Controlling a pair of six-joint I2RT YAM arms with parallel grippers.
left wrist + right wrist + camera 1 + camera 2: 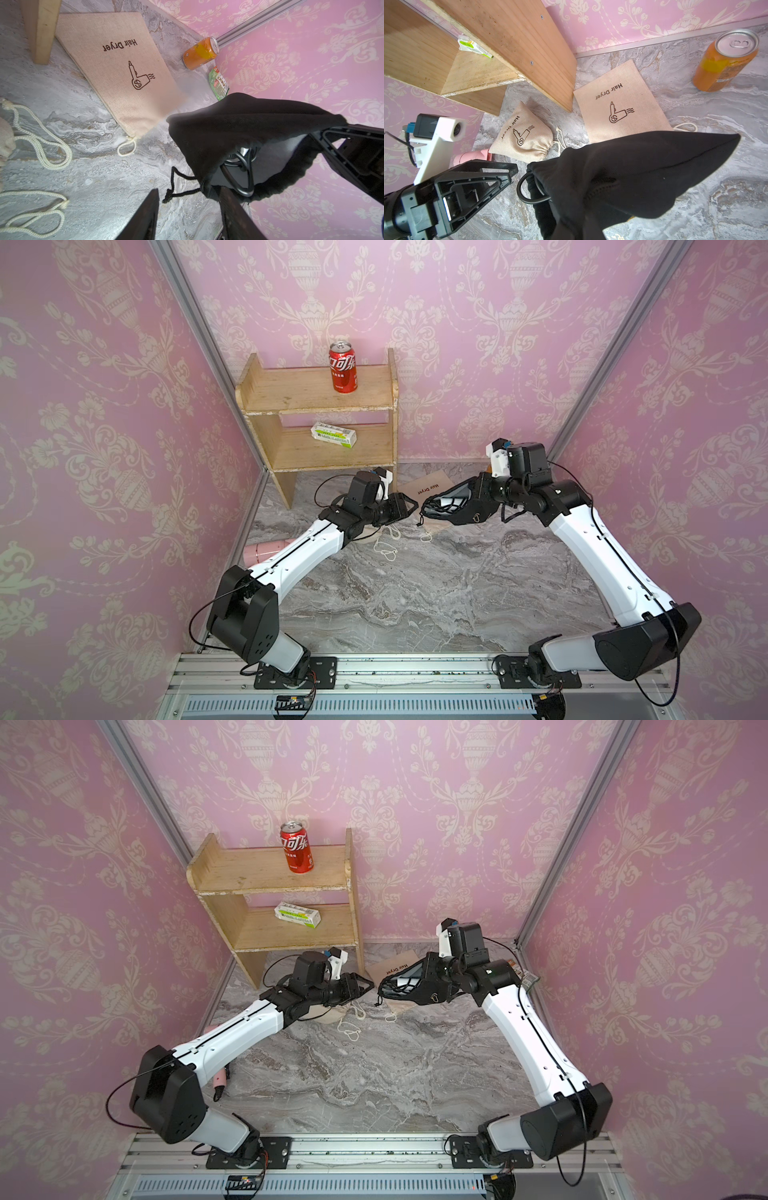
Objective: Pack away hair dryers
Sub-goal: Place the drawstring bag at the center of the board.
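My right gripper is shut on a black pouch and holds it above the table, its mouth toward my left arm. A white hair dryer sits inside, and a loop of its black cord hangs out of the mouth. My left gripper is open just in front of that mouth, one finger beside the rim and the pouch's drawstring dangling between the jaws. A pale pink hair dryer lies on the table, mostly hidden under my left arm.
A flat beige "Hair Dryer" pouch and a filled, drawn one lie by the wooden shelf. The shelf holds a red can and a green-white box. An orange can and a green packet stand at the back right.
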